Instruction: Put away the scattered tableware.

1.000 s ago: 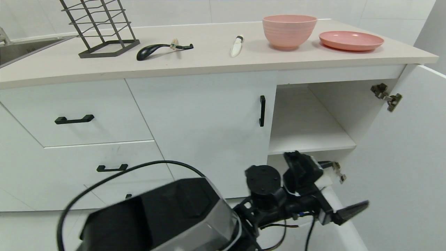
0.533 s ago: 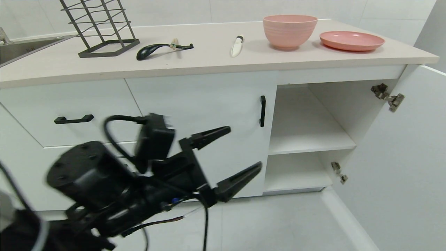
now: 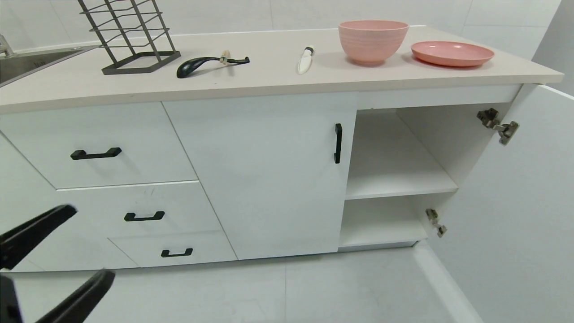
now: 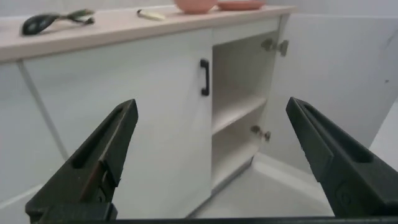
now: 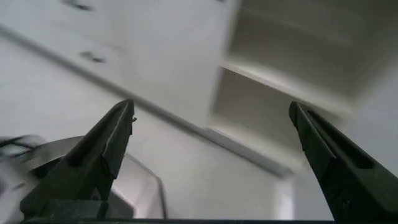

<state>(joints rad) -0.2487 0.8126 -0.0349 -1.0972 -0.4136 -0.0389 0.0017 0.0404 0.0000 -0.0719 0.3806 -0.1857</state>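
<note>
The left gripper (image 3: 89, 241) is held low before the drawers (image 3: 134, 197) with fingers (image 3: 36, 231) spread wide, and the right gripper (image 5: 211, 107), also spread, is pointed toward the open cupboard (image 5: 292, 37).

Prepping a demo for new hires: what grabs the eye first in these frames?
The pink bowl and pink plate stand out, side by side at the right end of the countertop. Just below them the cabinet door stands wide open, showing two white shelves. The left gripper, open, is low in front of the drawers.
</note>
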